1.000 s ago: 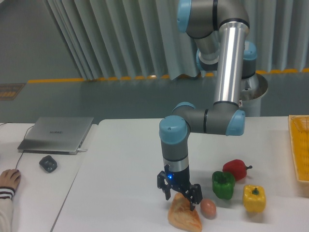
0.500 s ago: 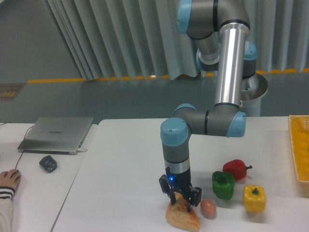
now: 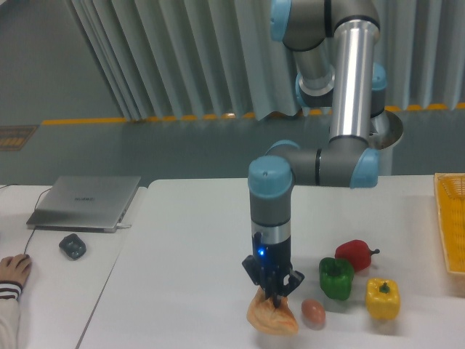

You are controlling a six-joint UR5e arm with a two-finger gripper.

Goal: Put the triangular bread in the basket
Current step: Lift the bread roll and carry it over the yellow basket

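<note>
Grasp step: my claw (image 3: 274,292) is clenched on the top of the golden-brown, wedge-shaped glossy bread (image 3: 272,318), low centre of frame, seemingly just off the white surface (image 3: 196,254). Next: lift higher, carry right to the yellow-orange lattice plastic basket (image 3: 450,222) at the right edge. In the path, I judge: small brownish-pink egg (image 3: 313,313) just beside the bread, then green pepper (image 3: 336,278), red pepper (image 3: 354,254), yellow pepper (image 3: 382,299).
</note>
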